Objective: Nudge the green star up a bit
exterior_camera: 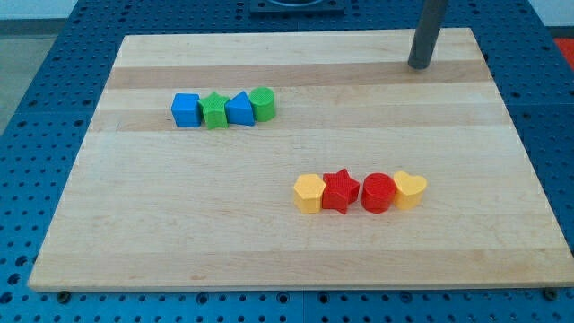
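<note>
rod (427, 31) cut off by the view's top, arm unseen
</note>
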{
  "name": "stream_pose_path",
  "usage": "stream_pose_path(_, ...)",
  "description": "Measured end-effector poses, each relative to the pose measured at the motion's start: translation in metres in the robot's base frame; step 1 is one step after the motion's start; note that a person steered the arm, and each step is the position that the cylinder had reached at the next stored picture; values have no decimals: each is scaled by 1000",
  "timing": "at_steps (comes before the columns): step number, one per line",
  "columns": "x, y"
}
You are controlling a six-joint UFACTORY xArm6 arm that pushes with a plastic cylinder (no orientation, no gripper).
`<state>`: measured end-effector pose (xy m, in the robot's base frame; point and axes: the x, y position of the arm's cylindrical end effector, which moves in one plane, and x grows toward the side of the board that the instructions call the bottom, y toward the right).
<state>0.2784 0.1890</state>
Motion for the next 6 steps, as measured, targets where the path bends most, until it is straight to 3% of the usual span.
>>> stream_pose_path(2,-78,34)
stream_pose_path(3,-77,41)
stream_pose_path(4,-17,46)
stream_pose_path(6,177,-75)
